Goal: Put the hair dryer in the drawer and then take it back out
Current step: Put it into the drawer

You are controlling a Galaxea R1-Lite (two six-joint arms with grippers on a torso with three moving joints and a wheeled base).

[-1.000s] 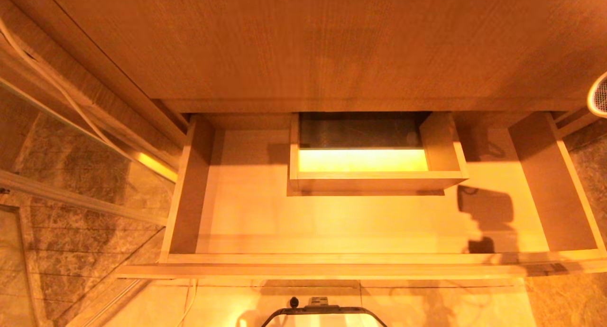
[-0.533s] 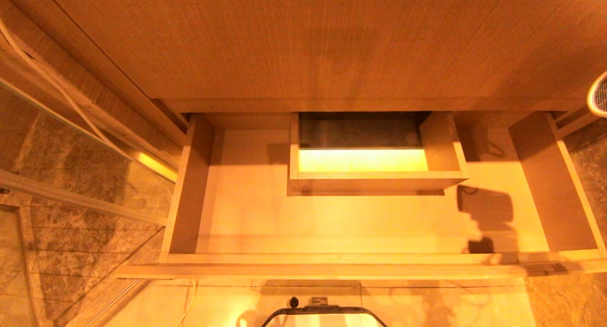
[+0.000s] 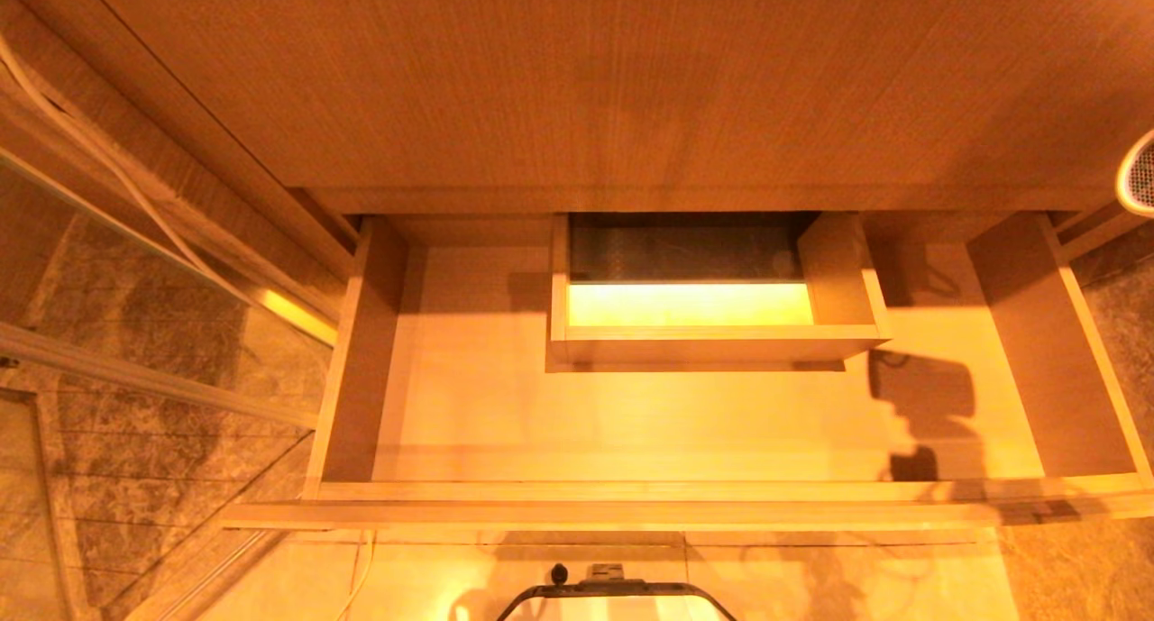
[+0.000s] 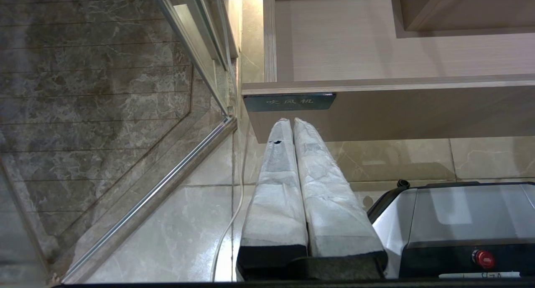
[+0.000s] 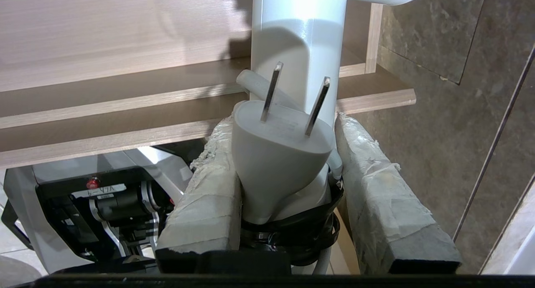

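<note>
The drawer [image 3: 631, 492] stands pulled out under the head camera, its pale floor bare apart from shadows. At the far right edge of the head view, above the drawer's right side, only the white hair dryer's [image 3: 1140, 176] round mesh end shows. In the right wrist view my right gripper [image 5: 284, 123] is shut on the hair dryer's handle [image 5: 299, 37], with the grey plug [image 5: 276, 154] and the bundled cord caught between the taped fingers. My left gripper [image 4: 291, 121] is shut and empty. It hangs parked just below the drawer front [image 4: 418, 112], next to its black label [image 4: 289, 102].
A boxed rectangular cut-out [image 3: 712, 333] rises in the drawer's back middle. The wooden countertop [image 3: 631, 80] lies beyond it. A glass partition and marble floor [image 3: 135, 351] are at the left, with a white cord [image 3: 90, 152]. My base [image 3: 613, 594] sits below the drawer front.
</note>
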